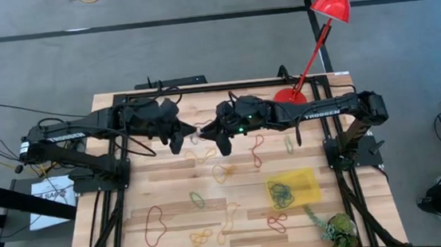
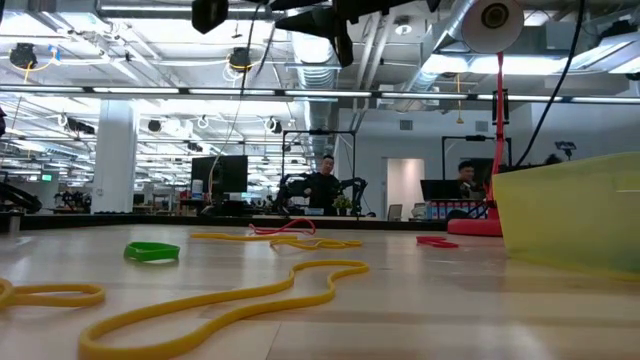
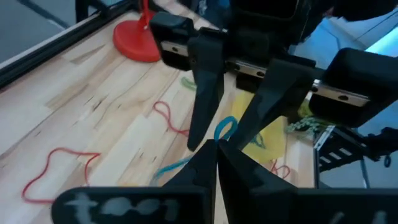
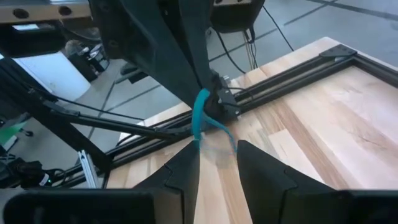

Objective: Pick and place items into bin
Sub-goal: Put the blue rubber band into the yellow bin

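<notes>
Left arm: reaches in from the bench's (image 1: 168,168) left edge, well up-bench of the bin (image 1: 293,188), stretched level above the boards toward the middle.
Left hand (image 1: 193,131): raised off the bench, tips meeting the right hand's; fingers (image 3: 205,165) clenched on a blue band (image 3: 222,132) — the band trails down from the pinch.
Right arm: comes in from the right side, past the red lamp base (image 1: 288,96), also level and raised; "TROSSEN" reads in white along its forearm.
Right hand (image 1: 211,130): faces the left hand above the bench's centre; fingers (image 4: 186,168) parted a little, released, with the blue band hanging just ahead of the gap.
Blue band: held in the air between the two hands, well away from the bin.
Bin: yellow tray near the bench's lower right, beside the plant sprig (image 1: 334,227); a tangle of bands (image 1: 282,196) lies inside.
Loose bands: red, yellow, green and orange loops (image 1: 154,225) scattered on the boards left of the bin and between bin and hands.
Other writing: "TROSSEN" on the left forearm too — the paper on the floor at left is too small to read.
</notes>
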